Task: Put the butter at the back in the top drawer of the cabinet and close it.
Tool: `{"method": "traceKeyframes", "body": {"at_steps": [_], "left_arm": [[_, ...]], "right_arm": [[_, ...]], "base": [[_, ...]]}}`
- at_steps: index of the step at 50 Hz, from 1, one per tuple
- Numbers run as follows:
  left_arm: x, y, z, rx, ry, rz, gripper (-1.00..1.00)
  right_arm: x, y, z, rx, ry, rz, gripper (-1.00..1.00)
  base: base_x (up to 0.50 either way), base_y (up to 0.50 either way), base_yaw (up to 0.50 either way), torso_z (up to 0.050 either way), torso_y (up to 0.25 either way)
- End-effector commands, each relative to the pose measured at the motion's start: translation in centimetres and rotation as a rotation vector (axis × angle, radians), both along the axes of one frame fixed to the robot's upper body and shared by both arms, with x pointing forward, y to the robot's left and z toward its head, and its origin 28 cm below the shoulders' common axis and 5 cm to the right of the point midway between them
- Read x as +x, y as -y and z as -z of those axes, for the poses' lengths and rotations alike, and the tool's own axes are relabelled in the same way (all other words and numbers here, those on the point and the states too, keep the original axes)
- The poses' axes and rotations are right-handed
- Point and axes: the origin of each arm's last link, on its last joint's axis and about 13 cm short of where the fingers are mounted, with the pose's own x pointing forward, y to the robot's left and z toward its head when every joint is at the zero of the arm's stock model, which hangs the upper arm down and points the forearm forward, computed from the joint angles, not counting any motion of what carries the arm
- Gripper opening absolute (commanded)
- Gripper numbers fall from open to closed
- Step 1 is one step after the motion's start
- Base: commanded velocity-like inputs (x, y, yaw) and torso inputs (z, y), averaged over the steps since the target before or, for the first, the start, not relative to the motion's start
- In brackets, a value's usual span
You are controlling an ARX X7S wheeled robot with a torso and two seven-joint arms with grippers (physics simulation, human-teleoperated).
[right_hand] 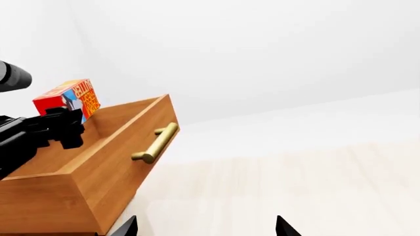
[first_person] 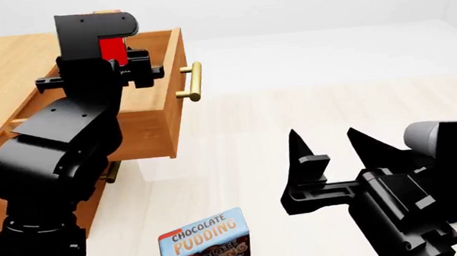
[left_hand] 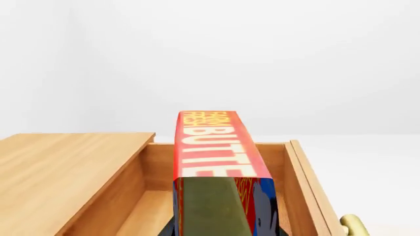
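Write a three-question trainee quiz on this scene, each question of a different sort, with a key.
1. True or false: the honey-brown wooden top drawer with its brass bar handle stands open.
2. Which gripper holds the small red-orange butter box? A) left gripper B) right gripper
3. Fill in: the blue-and-brown chocolate pudding box rests on the ___.

Key
1. True
2. A; the butter box is above the open drawer, while the right gripper is open and empty.
3. table
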Motion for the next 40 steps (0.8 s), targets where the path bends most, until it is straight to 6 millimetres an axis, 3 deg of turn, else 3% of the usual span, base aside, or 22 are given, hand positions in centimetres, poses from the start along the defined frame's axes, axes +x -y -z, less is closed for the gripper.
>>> {"method": "traceKeyframes", "body": {"at_steps": [1,40], "left_arm": [[0.3,-0.5,-0.6,0.001,0.039,-0.060,-1.00],[1.3,-1.1,0.7,0.012,-0.019,-0.112,-1.00]], "right_arm": [[0.0,0.0,0.1,-0.003,-0.003,-0.001,1.00],[0.0,0.0,0.3,-0.003,-0.007,-0.002,1.00]], "base": [[0.00,0.00,0.00,0.000,0.000],[0.00,0.00,0.00,0.001,0.002]]}}
